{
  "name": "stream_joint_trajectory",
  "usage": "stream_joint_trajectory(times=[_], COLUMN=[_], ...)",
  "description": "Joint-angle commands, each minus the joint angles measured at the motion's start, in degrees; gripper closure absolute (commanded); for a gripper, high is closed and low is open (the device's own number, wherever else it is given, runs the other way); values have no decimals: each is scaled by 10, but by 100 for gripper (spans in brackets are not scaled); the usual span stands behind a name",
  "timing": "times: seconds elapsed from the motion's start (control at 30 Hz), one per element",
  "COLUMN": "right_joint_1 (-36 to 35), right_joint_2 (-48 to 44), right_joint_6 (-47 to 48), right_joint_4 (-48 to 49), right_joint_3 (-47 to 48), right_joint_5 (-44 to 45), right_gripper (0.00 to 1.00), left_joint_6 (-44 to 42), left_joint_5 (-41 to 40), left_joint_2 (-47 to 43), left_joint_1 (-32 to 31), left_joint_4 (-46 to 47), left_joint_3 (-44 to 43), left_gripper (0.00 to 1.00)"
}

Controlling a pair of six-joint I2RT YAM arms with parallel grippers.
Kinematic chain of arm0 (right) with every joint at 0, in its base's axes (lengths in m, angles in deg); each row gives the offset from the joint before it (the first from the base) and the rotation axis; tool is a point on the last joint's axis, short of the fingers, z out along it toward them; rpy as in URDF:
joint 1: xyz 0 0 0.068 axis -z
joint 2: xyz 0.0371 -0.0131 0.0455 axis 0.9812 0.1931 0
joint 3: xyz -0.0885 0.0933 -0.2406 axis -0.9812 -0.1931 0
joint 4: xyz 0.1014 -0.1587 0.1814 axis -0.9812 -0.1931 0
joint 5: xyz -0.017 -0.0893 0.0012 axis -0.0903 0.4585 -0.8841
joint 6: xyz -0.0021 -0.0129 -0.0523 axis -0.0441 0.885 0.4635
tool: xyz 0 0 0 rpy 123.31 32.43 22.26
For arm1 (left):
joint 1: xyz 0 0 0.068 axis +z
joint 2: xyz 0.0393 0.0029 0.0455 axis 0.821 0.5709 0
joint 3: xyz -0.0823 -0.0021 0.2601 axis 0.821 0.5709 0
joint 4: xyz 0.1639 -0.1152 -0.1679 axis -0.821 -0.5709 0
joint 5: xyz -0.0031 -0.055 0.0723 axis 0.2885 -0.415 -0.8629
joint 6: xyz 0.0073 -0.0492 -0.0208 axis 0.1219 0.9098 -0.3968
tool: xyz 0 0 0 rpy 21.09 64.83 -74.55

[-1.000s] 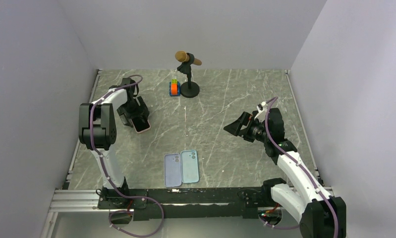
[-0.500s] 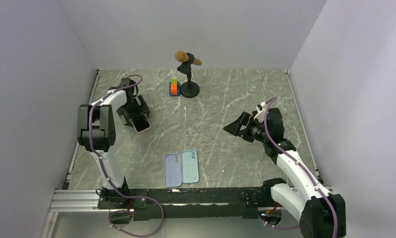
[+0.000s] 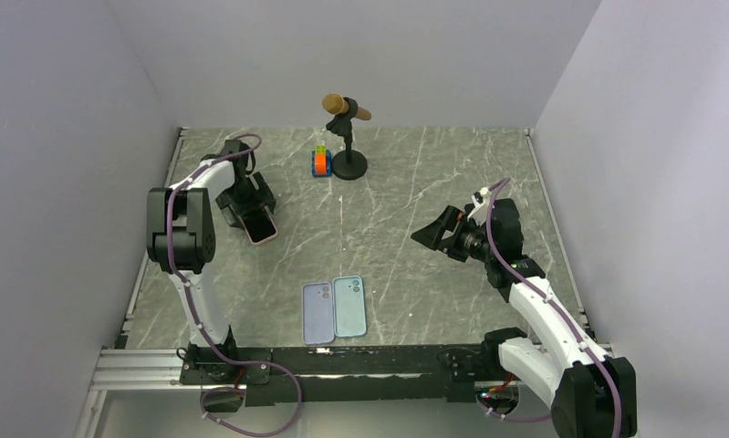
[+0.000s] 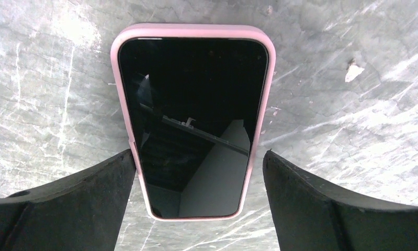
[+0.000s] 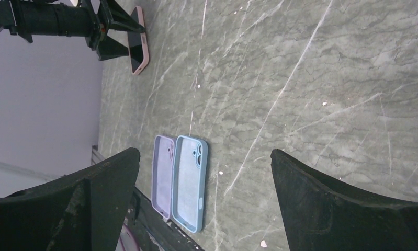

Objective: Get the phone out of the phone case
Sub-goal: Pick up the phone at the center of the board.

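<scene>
Since a second ago your left arm [image 3: 182,228] has shifted only slightly, its wrist edging toward the far side of the table [image 3: 433,182], while the phone [image 4: 193,125] and your right arm [image 3: 543,301] have not moved.

Your left gripper [image 4: 196,157] stands wide open, low over the phone, with one finger on each long side of its far half. The phone lies flat, screen up, inside its pink case [image 4: 124,104], on the left part of the table. In the left wrist view, the finger on the left [image 4: 91,193] looks to sit right against the case's edge. The other finger [image 4: 311,198] is just beside the opposite edge. You cannot tell whether either one is truly pressing. Nothing is lifted.

Your right gripper [image 5: 204,157] is also fully open and holds nothing, hanging above the right half of the table, well apart from the phone.

Near the front edge, a lilac case [image 3: 317,312] and a light blue case [image 3: 348,306] lie side by side, touching. A microphone on a stand [image 3: 346,107] sits at the far edge with a small coloured block [image 3: 321,161] just beside its base.
</scene>
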Motion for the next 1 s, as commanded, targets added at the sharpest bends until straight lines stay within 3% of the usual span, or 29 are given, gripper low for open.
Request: stream_joint_trajectory(times=[0.0,0.2,0.47,0.7,0.83,0.97], right_joint_1=[-2,-2,-2,-2,-1,-1], right_joint_2=[-12,-11,-14,-15,-12,-10], right_joint_6=[-1,-8,-7,1,-1,-2], right_joint_4=[17,22,19,7,11,12], right_joint_3=[3,1,2,5,3,6], right_joint_5=[5,6,10,14,15,15], right_gripper=[0,0,0,0,0,0], left_joint_6=[21,37,34,25,26,22], left_joint_5=[-8,-20,-27,-60,-62,-59], left_joint_2=[32,66,58,-10,-55,-101], left_joint_1=[0,-1,-3,-3,-3,-4], left_joint_4=[-35,-90,-76,-29,-18,-18], left_joint_3=[-30,-74,-59,-3,19,37], left_gripper=[9,15,24,41,58,62])
